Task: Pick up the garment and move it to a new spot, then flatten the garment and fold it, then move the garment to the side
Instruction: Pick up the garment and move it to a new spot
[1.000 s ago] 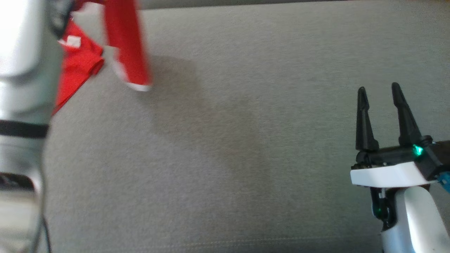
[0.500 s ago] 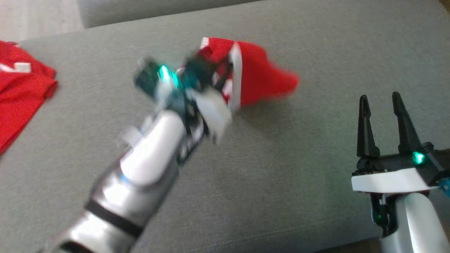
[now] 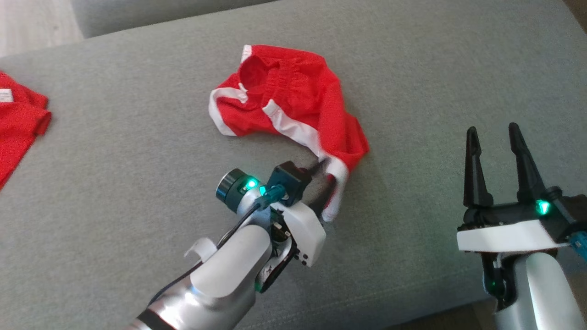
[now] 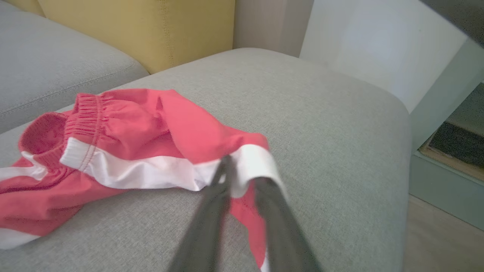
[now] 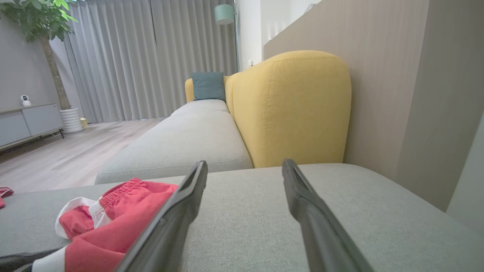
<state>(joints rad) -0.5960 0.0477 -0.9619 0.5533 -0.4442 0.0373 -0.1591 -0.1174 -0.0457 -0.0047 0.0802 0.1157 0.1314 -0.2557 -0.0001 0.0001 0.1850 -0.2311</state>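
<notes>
1. Garment point(image 3: 293, 96): red shorts with white side bands, white hems and a gathered elastic waistband. They lie crumpled and unfolded on the grey seat cushion point(image 3: 137, 137), about its middle and toward its far edge. The waist opening is at the far end, and one leg trails toward the cushion's near edge.
2. Left gripper point(image 3: 323, 176): low over the cushion, at the end of the trailing leg. The fingers stand a narrow gap apart with the white hem lying between them. Whether they pinch the hem or only touch it cannot be told.
3. Right gripper point(image 3: 493, 133): above the cushion's near right part, well apart from the shorts. The fingers are spread wide with nothing between them, tips pointing toward the cushion's far edge.
4. Grey seat cushion: plain woven cover with a stitched seam along the near edge.
5. Second red cloth point(image 3: 18, 123): on the cushion's left end, bearing a small white patch. It is partly cut off by the frame edge.
6. Yellow backrest point(image 5: 291, 109): upright, rising behind the cushion's far side.
7. Teal pillow point(image 5: 208, 86): well beyond the cushion, on a further grey seat.
8. Wooden floor point(image 5: 75, 151): pale boards, beyond the cushion's far left.
</notes>
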